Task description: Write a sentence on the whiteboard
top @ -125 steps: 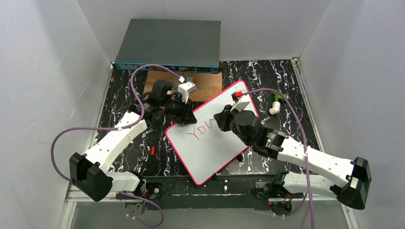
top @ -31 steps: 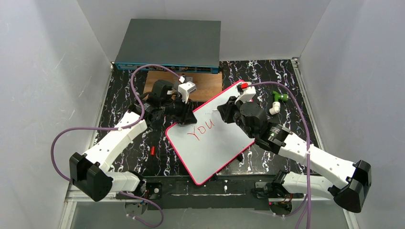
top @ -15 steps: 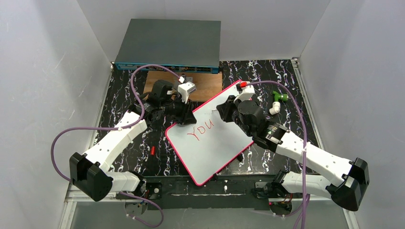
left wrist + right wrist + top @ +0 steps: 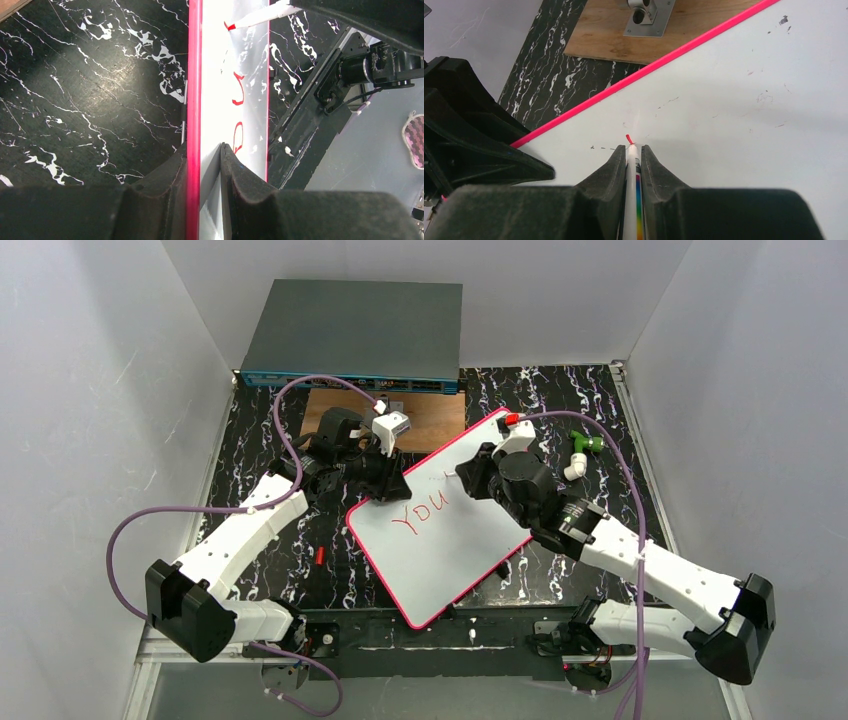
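Observation:
The whiteboard (image 4: 440, 560) lies tilted on the black marbled table, with red letters "YOU" (image 4: 420, 512) on it. My left gripper (image 4: 392, 485) is shut on the board's pink-red rim at its left corner, one finger on each side of the edge, as the left wrist view (image 4: 205, 155) shows. My right gripper (image 4: 472, 472) is shut on a white marker (image 4: 631, 172) with a red tip (image 4: 628, 139). The tip sits at the board's surface (image 4: 734, 115) near the far rim, above and right of the letters. I cannot tell whether it touches.
A grey network switch (image 4: 355, 330) stands at the back. A brown wooden board (image 4: 435, 420) with a metal fitting (image 4: 644, 15) lies just beyond the whiteboard. A green-and-white piece (image 4: 578, 455) lies at right, a small red item (image 4: 319, 555) at left.

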Motion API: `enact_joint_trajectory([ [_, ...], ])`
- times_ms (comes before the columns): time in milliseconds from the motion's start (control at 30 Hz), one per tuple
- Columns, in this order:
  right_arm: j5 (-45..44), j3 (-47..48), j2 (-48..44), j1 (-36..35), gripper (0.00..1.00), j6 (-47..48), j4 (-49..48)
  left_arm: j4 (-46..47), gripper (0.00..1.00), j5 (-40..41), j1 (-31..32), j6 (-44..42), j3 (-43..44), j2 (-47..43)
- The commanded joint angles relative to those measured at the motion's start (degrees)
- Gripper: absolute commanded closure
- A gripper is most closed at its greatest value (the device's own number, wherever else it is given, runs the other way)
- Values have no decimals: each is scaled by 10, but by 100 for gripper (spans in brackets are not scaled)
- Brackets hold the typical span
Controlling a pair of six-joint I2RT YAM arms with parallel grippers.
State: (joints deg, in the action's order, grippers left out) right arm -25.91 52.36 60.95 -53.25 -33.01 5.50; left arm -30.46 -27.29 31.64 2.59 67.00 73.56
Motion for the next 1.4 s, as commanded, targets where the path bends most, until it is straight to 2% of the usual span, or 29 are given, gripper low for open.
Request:
enact_joint_trajectory([
  [0,13,-3,-19,2,99,-5,-1,-46,100,91,4,-82,-9,2],
  [133,49,-10,-49,2,99,8,-47,-46,100,91,4,-82,-9,3],
  [267,45,-38,-97,2,99,21,-126,-46,100,91,4,-82,-11,2],
  [400,20,-37,-110,3,99,40,-104,-44,100,88,4,-81,-10,5],
  [533,-24,-31,-97,9,99,33,-29,-43,100,87,4,-81,-6,9],
  [700,-37,-44,-90,27,99,27,10,-44,100,87,4,-81,-3,10],
  [1100,53,-62,-82,52,99,41,-30,-47,100,88,4,-80,2,14],
  [1367,75,-57,-69,52,99,45,-49,-51,100,89,4,-81,3,12],
])
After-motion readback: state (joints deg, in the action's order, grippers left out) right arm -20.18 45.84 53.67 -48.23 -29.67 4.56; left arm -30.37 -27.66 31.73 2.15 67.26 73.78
